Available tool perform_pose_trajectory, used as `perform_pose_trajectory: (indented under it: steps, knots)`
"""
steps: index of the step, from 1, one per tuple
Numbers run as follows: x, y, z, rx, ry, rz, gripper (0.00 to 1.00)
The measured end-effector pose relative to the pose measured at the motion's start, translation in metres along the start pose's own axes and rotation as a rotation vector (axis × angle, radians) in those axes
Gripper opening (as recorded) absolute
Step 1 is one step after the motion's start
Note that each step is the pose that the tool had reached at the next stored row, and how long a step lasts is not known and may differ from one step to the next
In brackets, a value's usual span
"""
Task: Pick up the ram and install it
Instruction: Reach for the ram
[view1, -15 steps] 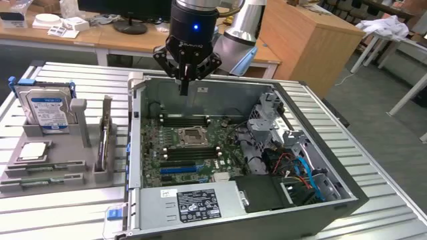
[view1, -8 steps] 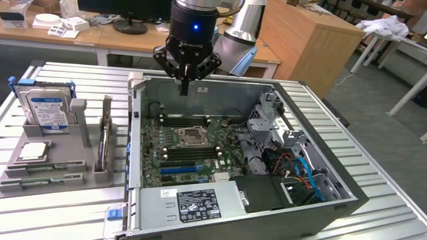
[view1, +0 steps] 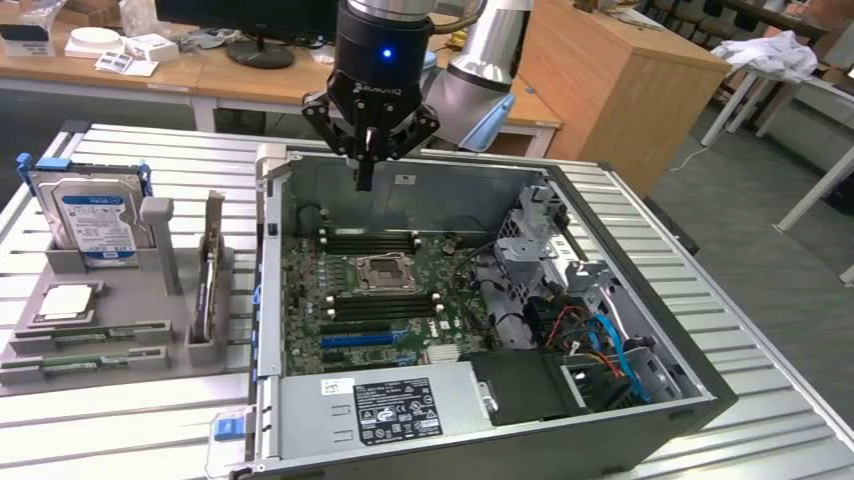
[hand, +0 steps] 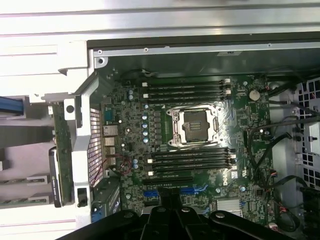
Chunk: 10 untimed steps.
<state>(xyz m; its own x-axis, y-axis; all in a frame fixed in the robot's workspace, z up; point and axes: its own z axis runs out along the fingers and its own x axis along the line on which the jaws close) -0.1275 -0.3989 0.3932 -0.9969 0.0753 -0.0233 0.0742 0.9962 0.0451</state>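
You are looking at a slatted metal table (view1: 727, 310) that is carrying an open computer case (view1: 467, 180) lying on its side. In the exterior view the case is filling the centre, and a grey parts rack (view1: 160, 235) is sitting at 9 o'clock from it. The motherboard (view1: 334, 290) (hand: 240, 125) is lying flat inside the case, with the power supply (view1: 394, 405) sitting at 6 o'clock from it. On the rack, a hard drive (view1: 91, 218) with a blue label is standing upright at the 12 o'clock end. An expansion card (view1: 210, 270) is standing on edge at 3 o'clock, nearest the case. The gripper (view1: 363, 178) (hand: 170, 212) is hanging over the far part of the case, at 12 o'clock from the processor socket (view1: 384, 268) (hand: 194, 125). Its fingers are pointing down, pressed together, and gripping nothing. The ram (view1: 96, 335) is lying flat in the rack's 6 o'clock end, at roughly 8 o'clock from the gripper and well apart from it. A second green stick (view1: 60, 367) is lying just beside it, at 7 o'clock. Two banks of black memory slots (view1: 367, 240) (hand: 187, 90) are flanking the socket, one bank at 12 o'clock and one at 6 o'clock.
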Motion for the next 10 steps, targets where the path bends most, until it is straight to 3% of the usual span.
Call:
perform_pose_trajectory:
  steps: [10]
  knots:
    - [0.021,-0.0015,-0.0001,-0.0001,-0.0001,0.000,0.11]
